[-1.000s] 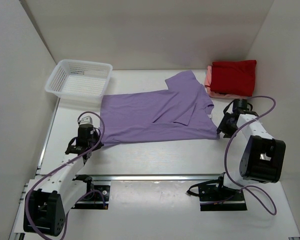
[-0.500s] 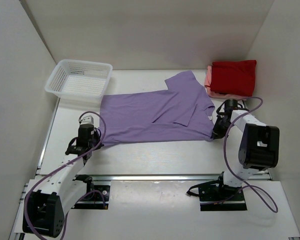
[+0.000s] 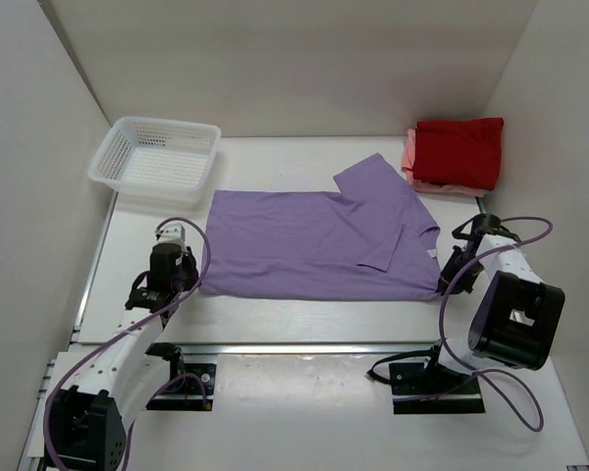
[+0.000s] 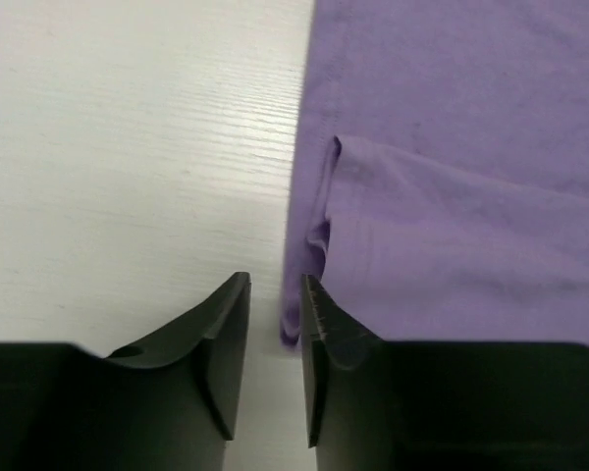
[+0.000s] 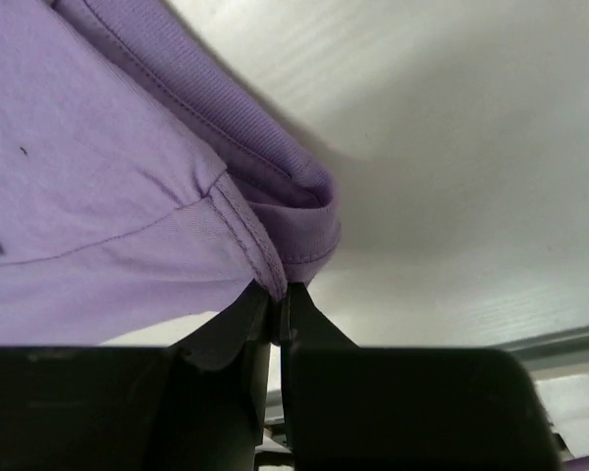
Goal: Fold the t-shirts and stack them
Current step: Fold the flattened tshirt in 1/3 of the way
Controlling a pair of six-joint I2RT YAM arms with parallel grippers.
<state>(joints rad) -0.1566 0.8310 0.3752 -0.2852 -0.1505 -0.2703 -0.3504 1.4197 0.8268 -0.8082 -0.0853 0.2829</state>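
Lavender t-shirt (image 3: 314,245) lay crosswise; my right end effector (image 5: 277,294) pinched its near hem, my left end effector (image 4: 275,287) stood slightly spread at its corner.

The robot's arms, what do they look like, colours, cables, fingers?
Both the left arm and right arm have white shells with chunky black joint blocks and black bases. A purple cable loops loosely along each. The left gripper and right gripper have black wedge-shaped fingers; the left's show fine ridges inside.
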